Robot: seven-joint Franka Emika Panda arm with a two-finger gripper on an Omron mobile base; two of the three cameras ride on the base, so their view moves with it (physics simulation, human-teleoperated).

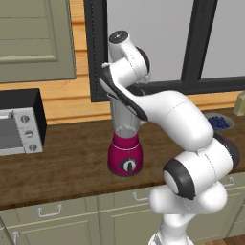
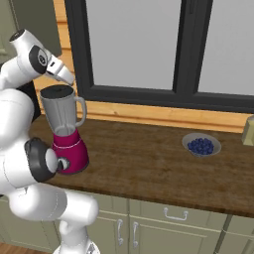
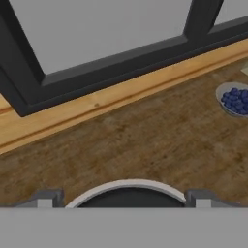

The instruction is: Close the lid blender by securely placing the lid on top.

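The blender [image 2: 69, 149] stands on the wooden counter with its magenta base and dial toward me and its clear grey jar [image 2: 60, 116] upright. A flat black lid [image 2: 58, 91] lies level across the jar's mouth. In the hand view the same lid [image 3: 128, 197] shows as a dark disc with a pale rim at the bottom, between the fingertips. My gripper [image 3: 123, 198] hovers right over it, open, one fingertip on each side of the rim and holding nothing. In the left base view my arm covers the top of the blender [image 1: 125, 155].
A bowl of blue berries [image 2: 201, 145] sits on the counter [image 2: 149, 163] far to the right. A grey toaster oven [image 1: 19, 124] stands at the left. A dark window frame [image 2: 149, 94] runs behind the counter. A pale object [image 2: 249, 130] pokes in at the right edge.
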